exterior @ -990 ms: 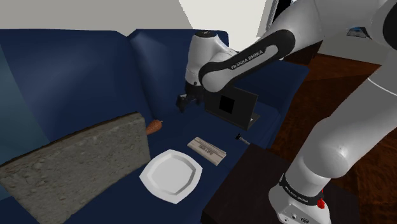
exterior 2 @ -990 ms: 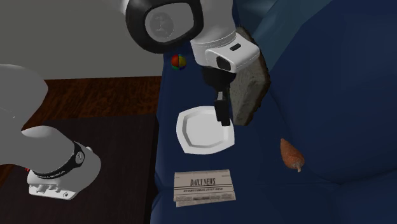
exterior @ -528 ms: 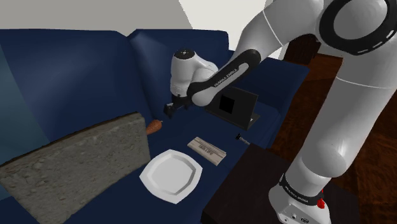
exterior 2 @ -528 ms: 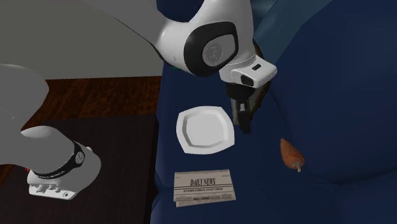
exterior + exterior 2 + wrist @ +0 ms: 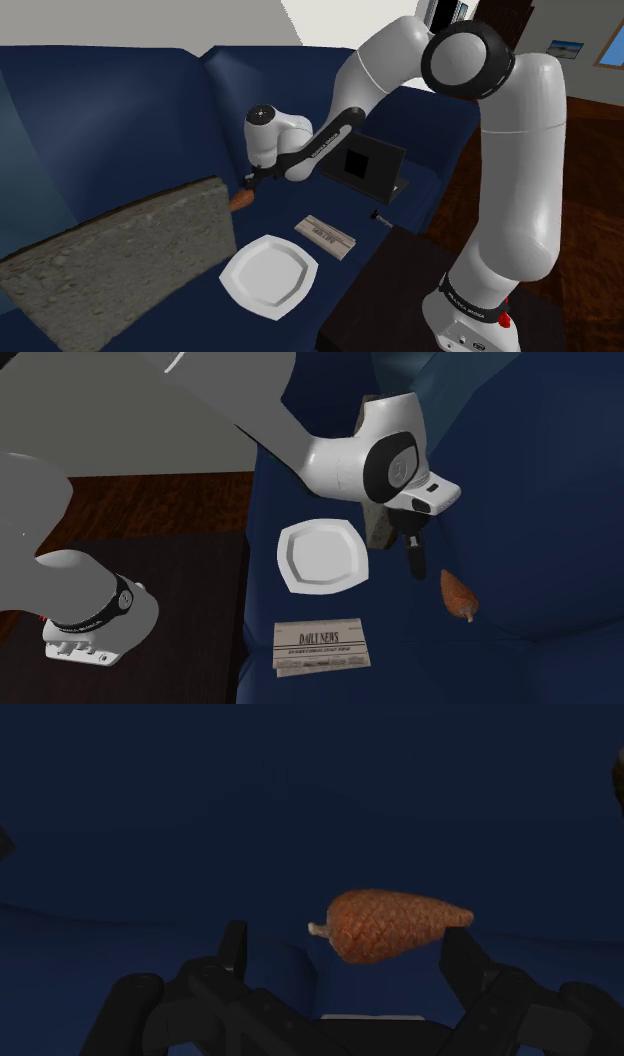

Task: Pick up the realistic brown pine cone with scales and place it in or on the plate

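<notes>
Hand [image 5: 346, 940] spread wide beside pine cone [image 5: 392, 924] lying apart from plate [image 5: 268, 274].

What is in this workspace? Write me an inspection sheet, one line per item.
Surface: dark blue sofa seat.
Job's things: brown scaly pine cone lying on its side on the seat; white plate with nothing on it, apart from the cone.
Clutter: folded newspaper, black laptop, grey speckled slab beside the plate.
Grippers: gripper open, close to the pine cone, not touching it.
Cables: nothing seen.
Surroundings: dark wood floor, grey wall.
</notes>
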Available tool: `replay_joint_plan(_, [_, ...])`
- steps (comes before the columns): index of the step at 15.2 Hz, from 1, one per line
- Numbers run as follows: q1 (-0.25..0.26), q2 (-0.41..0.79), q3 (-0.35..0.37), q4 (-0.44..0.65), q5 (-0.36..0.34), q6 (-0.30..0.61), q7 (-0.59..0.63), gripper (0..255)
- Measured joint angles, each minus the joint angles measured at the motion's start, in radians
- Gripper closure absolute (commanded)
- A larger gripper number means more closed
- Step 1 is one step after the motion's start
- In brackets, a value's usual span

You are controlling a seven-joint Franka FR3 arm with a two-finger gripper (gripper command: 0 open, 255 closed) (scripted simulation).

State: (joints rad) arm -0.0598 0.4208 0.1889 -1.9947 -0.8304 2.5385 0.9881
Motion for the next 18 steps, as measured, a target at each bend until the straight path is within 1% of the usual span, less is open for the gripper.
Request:
replay_joint_plan(2, [0.024,0.073,-0.021,0.078,-0.038,-0.013,0.028,0])
replay_joint_plan(6, [0.034,0.141,-0.042,0.136,-0.066,-0.004,0.046,0])
replay_joint_plan(10, [0.033,0.186,-0.058,0.163,-0.085,0.018,0.055,0])
replay_joint_plan(16, [0.034,0.197,-0.061,0.170,-0.090,0.023,0.058,0])
replay_joint_plan(17, [0.034,0.197,-0.061,0.170,-0.090,0.023,0.058,255])
replay_joint_plan(18, [0.034,0.197,-0.062,0.170,-0.090,0.023,0.059,255])
